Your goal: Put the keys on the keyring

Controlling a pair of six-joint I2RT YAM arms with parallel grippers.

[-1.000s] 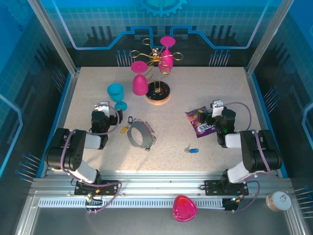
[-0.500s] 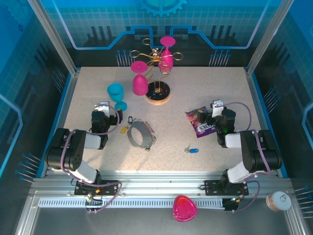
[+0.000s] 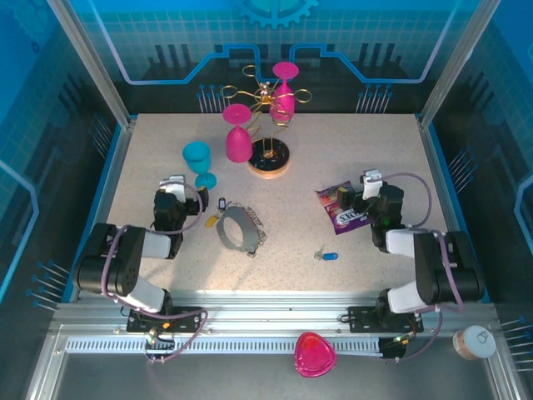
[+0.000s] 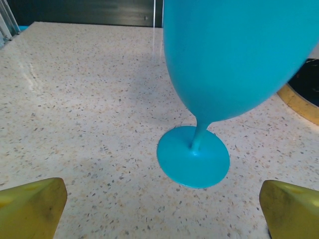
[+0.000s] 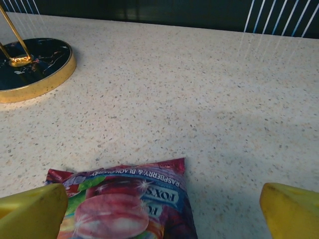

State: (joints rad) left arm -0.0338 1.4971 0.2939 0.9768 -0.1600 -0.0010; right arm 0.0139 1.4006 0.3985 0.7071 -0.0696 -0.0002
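The keyring (image 3: 237, 227), a thin grey hoop with small silvery pieces on it, lies flat on the table left of centre. A black-headed key (image 3: 221, 202) and a yellow-headed key (image 3: 211, 221) lie at its left edge. A blue-headed key (image 3: 327, 254) lies apart to the right. My left gripper (image 3: 176, 190) is left of the hoop, low over the table. In the left wrist view it (image 4: 162, 209) is open, its yellow fingertips (image 4: 32, 206) wide apart and empty. My right gripper (image 3: 371, 187) is open too, its yellow fingertips (image 5: 289, 209) astride a corner of a purple snack packet (image 5: 124, 204).
A turquoise goblet (image 4: 234, 59) stands upright right in front of the left gripper. The snack packet (image 3: 340, 207) lies left of the right gripper. At the back stands a gold wire rack on a round base (image 3: 268, 158) with pink glasses (image 3: 236, 137). A pink object (image 3: 315, 353) rests on the front rail.
Both arms have shifted slightly while the grippers stay open. The hoop, keys, packet and goblet have not moved.
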